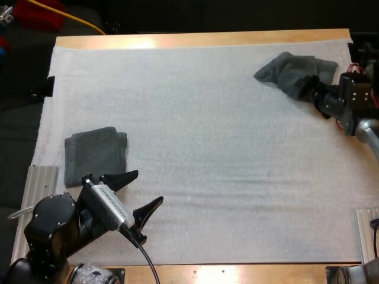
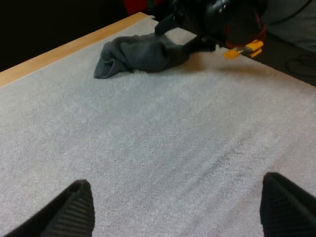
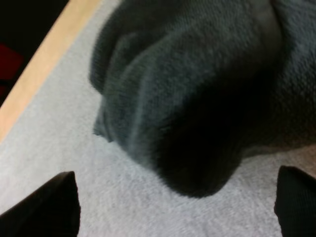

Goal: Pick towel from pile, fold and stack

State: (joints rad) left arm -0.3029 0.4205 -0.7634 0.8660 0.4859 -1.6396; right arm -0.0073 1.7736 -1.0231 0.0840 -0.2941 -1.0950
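A crumpled dark grey-green towel (image 1: 291, 72) lies at the far right of the white mat (image 1: 207, 148). My right gripper (image 1: 315, 94) sits at its near right edge, open, its fingers (image 3: 44, 207) wide apart low over the mat just short of the towel's bulge (image 3: 197, 98). A folded towel (image 1: 96, 155) lies flat at the near left. My left gripper (image 1: 137, 192) hovers open just to the right of it, over bare mat, fingers (image 2: 64, 212) spread. From the left wrist, the crumpled towel (image 2: 140, 55) shows far off with the right gripper (image 2: 197, 29) against it.
The wooden table edge (image 1: 201, 40) runs along the far side, close behind the crumpled towel. Metal brackets (image 1: 40, 183) sit at the near left and near right corners of the mat.
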